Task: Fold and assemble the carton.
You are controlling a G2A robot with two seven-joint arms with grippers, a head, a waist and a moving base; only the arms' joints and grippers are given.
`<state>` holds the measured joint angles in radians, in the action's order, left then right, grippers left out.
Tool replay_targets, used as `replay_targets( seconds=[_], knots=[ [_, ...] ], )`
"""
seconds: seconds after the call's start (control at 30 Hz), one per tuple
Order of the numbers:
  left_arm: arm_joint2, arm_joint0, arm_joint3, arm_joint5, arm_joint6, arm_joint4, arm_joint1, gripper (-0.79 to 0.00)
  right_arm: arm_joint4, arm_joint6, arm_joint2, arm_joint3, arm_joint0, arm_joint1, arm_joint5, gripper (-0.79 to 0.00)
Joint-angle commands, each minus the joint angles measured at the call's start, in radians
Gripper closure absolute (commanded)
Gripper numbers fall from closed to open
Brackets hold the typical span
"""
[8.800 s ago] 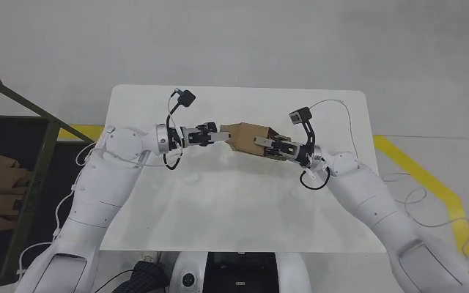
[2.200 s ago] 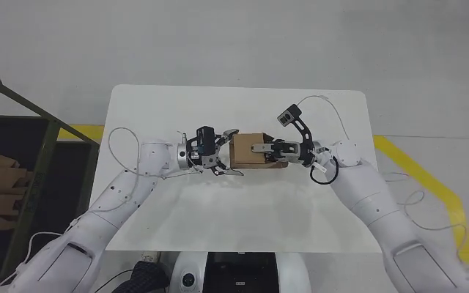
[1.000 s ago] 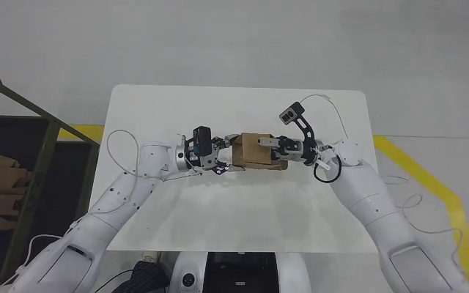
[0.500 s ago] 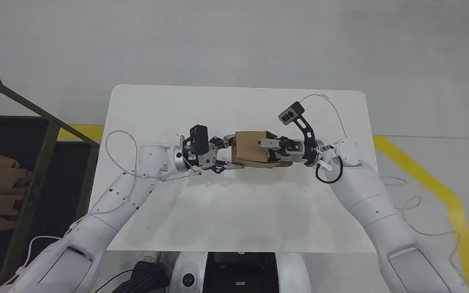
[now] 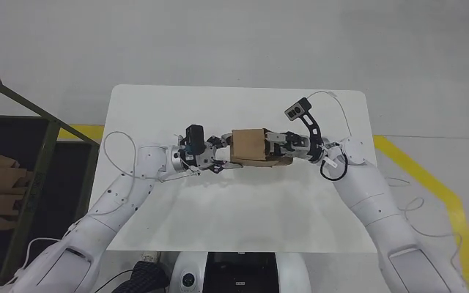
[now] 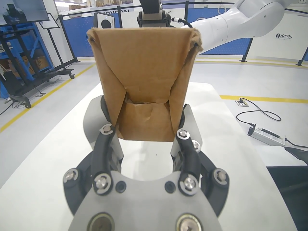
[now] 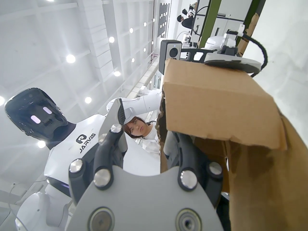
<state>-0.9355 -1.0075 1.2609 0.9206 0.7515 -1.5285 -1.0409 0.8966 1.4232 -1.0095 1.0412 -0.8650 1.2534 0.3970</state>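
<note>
We find the carton [image 5: 249, 145] over the middle of the white counter [image 5: 146, 110], somewhat nearer the far edge than the near edge. Both arms meet at it. It is held well above the counter.

On the left, the left end effector [image 5: 223, 154] sits at the carton's left end. In the left wrist view its fingers [image 6: 96, 118] straddle that end, one on each side. They press against the side flaps [image 6: 109, 85], which are folded inward under a broad middle flap. We read this end effector as clamped on the carton.

The carton is plain brown board lying lengthwise between the two arms, and its top face is closed and flat.

On the right, the right end effector [image 5: 275, 144] is at the carton's right end. In the right wrist view its fingers stand apart. One silver finger [image 7: 115, 116] is free in the air beside the carton, and the other lies against the torn-looking edge of the open end, partly hidden by board.
</note>
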Motion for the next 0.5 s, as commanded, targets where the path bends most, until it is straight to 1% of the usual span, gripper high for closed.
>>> replay_targets(
  seconds=[0.0,0.07,0.1,0.17,0.2,0.27,0.3,0.33,0.47],
  knots=[
    [-0.005,-0.003,0.002,0.001,0.009,0.005,0.001,-0.332,-0.002,0.002,-0.017,0.002,-0.006,-0.003,-0.002,-0.339],
    [-0.01,-0.006,0.005,0.001,0.016,0.008,0.002,-0.323,-0.006,0.004,-0.032,0.004,-0.012,-0.007,-0.004,-0.28],
    [-0.012,-0.008,0.006,0.002,0.02,0.011,0.003,-0.32,-0.01,0.004,-0.039,0.004,-0.015,-0.008,-0.004,-0.219],
    [-0.015,-0.01,0.01,0.004,0.022,0.013,0.003,-0.314,-0.03,0.007,-0.047,0.003,-0.018,-0.011,-0.007,-0.163],
    [-0.016,-0.011,0.012,0.005,0.023,0.014,0.004,-0.314,-0.045,0.006,-0.05,0.0,-0.018,-0.013,-0.007,-0.154],
    [-0.018,-0.014,0.017,0.007,0.023,0.015,0.004,-0.311,-0.076,0.003,-0.052,0.0,-0.017,-0.015,-0.003,-0.071],
    [-0.019,-0.015,0.019,0.008,0.022,0.015,0.005,-0.311,-0.088,0.0,-0.052,0.0,-0.017,-0.016,0.0,-0.062],
    [-0.02,-0.015,0.02,0.009,0.02,0.015,0.005,-0.311,-0.097,-0.003,-0.052,0.002,-0.017,-0.016,0.003,-0.006],
    [-0.022,-0.018,0.027,0.013,0.016,0.013,0.006,-0.311,-0.121,-0.014,-0.052,0.009,-0.017,-0.016,0.014,0.0]
  ],
)
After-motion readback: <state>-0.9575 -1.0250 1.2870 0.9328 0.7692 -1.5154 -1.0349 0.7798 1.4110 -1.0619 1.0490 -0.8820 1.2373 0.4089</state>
